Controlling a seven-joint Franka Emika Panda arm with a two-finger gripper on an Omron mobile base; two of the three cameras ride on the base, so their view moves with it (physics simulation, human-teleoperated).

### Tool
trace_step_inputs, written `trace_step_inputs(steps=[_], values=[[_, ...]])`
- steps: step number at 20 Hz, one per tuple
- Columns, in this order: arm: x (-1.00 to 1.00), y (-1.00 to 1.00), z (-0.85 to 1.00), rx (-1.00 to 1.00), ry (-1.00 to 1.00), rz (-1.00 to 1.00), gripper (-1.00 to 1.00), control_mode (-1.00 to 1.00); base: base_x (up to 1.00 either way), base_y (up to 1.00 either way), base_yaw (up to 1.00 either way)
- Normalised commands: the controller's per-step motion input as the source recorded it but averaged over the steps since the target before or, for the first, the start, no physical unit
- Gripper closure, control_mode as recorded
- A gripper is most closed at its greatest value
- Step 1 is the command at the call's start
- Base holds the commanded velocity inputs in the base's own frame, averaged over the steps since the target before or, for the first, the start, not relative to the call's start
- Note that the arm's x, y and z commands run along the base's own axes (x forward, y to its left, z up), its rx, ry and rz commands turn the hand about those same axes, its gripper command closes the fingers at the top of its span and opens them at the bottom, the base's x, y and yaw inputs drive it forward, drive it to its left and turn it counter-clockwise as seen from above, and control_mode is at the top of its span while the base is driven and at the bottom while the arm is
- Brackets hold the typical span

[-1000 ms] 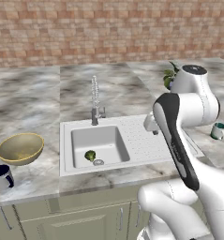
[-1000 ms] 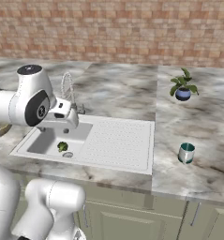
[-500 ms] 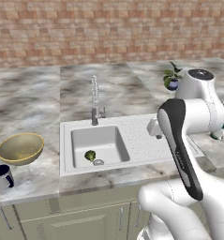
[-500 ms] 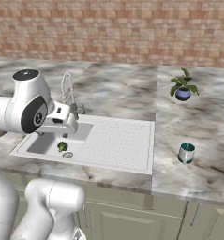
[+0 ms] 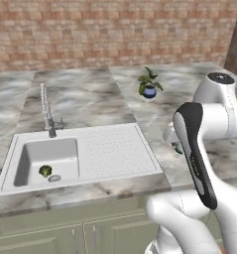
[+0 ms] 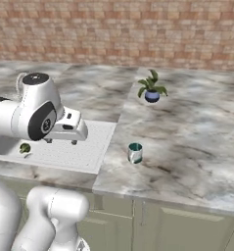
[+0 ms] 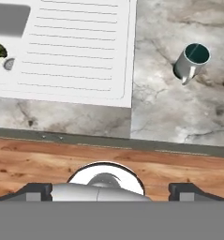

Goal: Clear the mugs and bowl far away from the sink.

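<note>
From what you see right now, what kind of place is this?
Most likely a home kitchen: a white inset sink with a ribbed drainboard, a chrome spring-neck faucet, a marble counter over cabinets, and a brick wall behind.

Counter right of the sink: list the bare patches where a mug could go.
Bare marble lies between the teal mug and the plant, and across the whole stretch right of both. Near the sink, the mug itself crowds the strip beside the drainboard.
</note>
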Motion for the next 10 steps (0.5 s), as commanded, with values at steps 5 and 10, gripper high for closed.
trace_step_inputs(steps=[5,10], values=[[0.0,0.0,0.0,0.0,0.0,0.0,-1.0,1.0,0.03,-0.69,0.0],[0.0,0.0,0.0,0.0,0.0,0.0,-1.0,1.0,0.35,-0.11,-0.02]])
